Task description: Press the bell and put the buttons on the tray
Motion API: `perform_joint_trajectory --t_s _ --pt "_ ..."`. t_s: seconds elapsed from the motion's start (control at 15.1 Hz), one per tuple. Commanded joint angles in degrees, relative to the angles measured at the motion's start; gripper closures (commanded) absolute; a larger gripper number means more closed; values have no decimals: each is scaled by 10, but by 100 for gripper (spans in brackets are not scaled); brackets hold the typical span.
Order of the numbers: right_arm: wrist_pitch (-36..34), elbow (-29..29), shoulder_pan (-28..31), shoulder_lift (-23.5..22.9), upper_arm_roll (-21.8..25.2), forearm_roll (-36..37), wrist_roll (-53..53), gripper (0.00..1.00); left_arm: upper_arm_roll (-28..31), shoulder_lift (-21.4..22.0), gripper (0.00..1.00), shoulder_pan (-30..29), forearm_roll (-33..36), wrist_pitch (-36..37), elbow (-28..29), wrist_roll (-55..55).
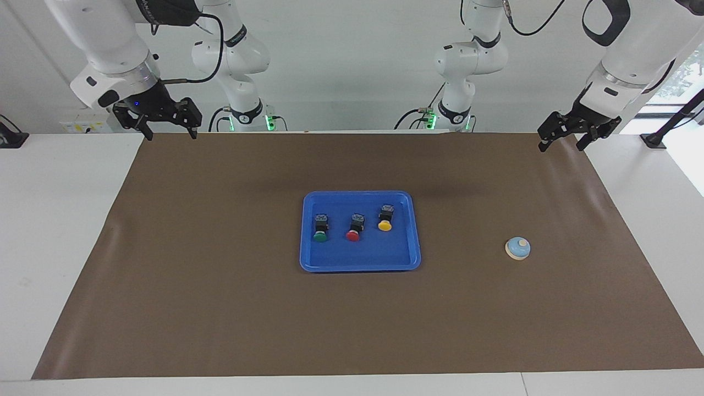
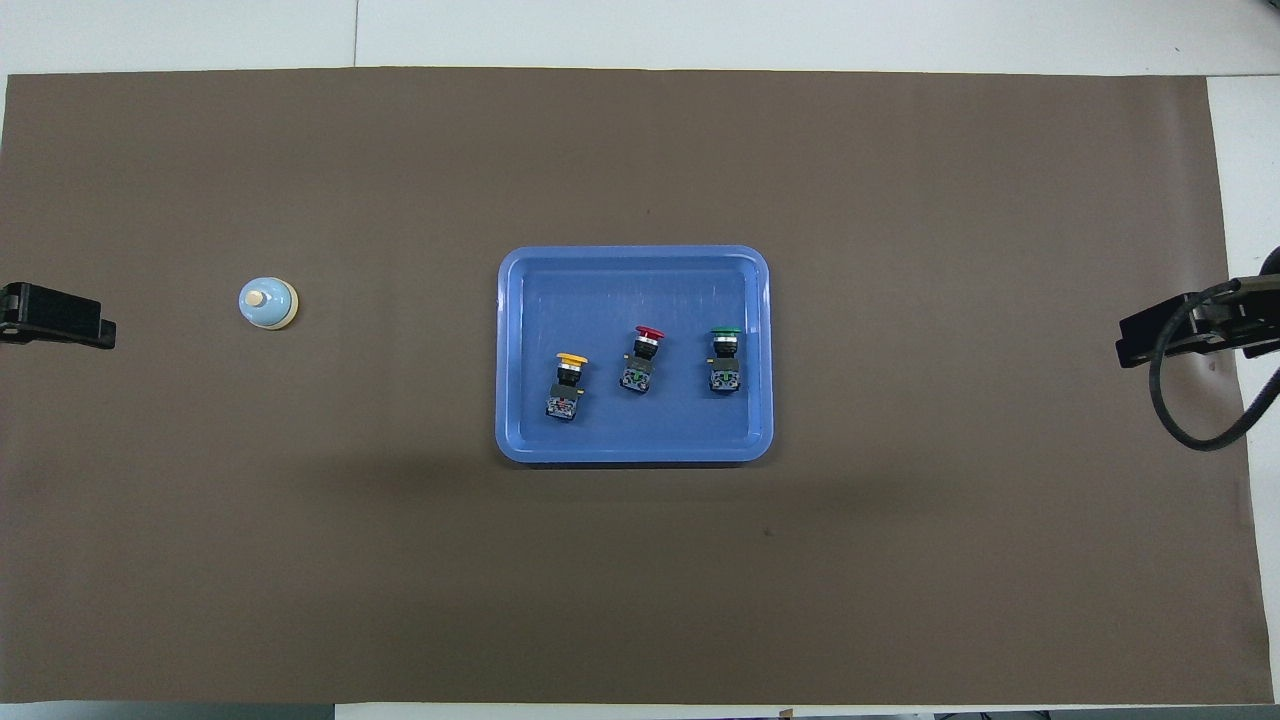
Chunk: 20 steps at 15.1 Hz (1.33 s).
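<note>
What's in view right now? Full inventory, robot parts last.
tray: 1, bright blue, middle of the mat
push-button switches: 3, black bodies, lying in the tray in a row: yellow cap toward the left arm's end, red cap in the middle, green cap toward the right arm's end
bell: 1, light blue with cream rim and knob, on the mat toward the left arm's end, apart from the tray
mat: 1, brown, covering the white table
left gripper: 1, black, open, empty, raised over the mat's edge
right gripper: 1, black, open, empty, raised over the mat's edge
</note>
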<state>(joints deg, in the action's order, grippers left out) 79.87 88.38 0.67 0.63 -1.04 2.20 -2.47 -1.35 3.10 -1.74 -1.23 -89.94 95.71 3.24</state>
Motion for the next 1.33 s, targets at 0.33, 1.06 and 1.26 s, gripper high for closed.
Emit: perform_joint_trajectory --t_s 0.33,1.06,1.26 --pt "3 7 10 5 -9 4 -8 0 4 3 0 13 -4 9 7 -1" --pt "3 7 10 5 -9 4 -8 0 4 4 0 13 -4 16 6 5" --pt "3 7 10 5 -9 4 -8 0 4 5 0 13 -4 16 8 5"
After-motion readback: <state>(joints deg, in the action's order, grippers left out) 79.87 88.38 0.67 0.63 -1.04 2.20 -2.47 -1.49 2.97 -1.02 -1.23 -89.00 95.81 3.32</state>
